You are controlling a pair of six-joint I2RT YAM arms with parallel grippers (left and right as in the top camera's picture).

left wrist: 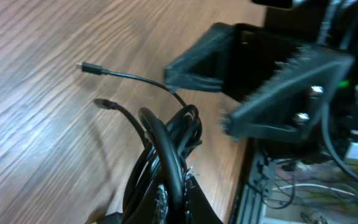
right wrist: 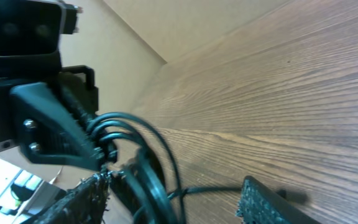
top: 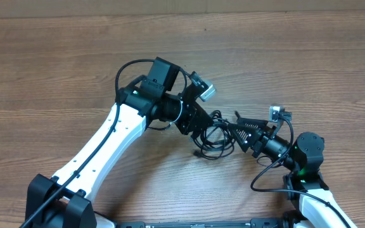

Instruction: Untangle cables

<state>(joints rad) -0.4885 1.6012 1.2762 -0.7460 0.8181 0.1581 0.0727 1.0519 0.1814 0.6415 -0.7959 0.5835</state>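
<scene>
- Left black two-finger gripper point(top: 201, 126) clamps one tangle of thin black cables point(top: 217, 138) overhead; right black gripper point(top: 244, 134) stands wide just beside it, to its right over the brown wooden table point(top: 75, 63).
- Left wrist: the bundle runs lengthwise straight out from the jaws; two plug ends point(left wrist: 89, 67) point away from the jaws.
- Right wrist: cable loops pass between two parted serrated fingers point(right wrist: 269, 202).

Clamped at the tip of the left hand point(top: 201, 128): cables point(top: 215, 136); right hand point(top: 237, 132) directly ahead, facing it, fingers spread either side of the loops; counter point(top: 296, 57) beneath.
</scene>
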